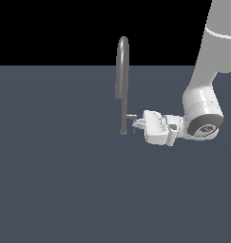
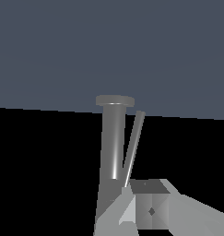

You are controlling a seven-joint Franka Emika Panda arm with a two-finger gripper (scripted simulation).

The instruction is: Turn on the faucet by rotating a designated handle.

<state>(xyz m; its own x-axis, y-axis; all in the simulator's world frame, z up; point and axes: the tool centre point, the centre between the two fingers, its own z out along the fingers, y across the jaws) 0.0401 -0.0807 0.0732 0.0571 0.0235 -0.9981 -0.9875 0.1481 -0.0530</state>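
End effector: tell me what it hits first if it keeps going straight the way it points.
The end effector points toward the exterior view's left, right at the handle on the faucet. It would likely meet the handle first, then the stem, though depth is hard to judge.

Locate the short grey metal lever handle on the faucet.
In the exterior view, the short grey metal lever handle juts from the tall grey gooseneck faucet's lower stem toward that view's right, just above the base, meeting the white hand's fingertips.

You see the faucet (image 1: 122, 71) standing on the floor (image 1: 55, 180); the gripper (image 1: 135, 122) sits at its handle (image 1: 130, 116), on the exterior view's right.
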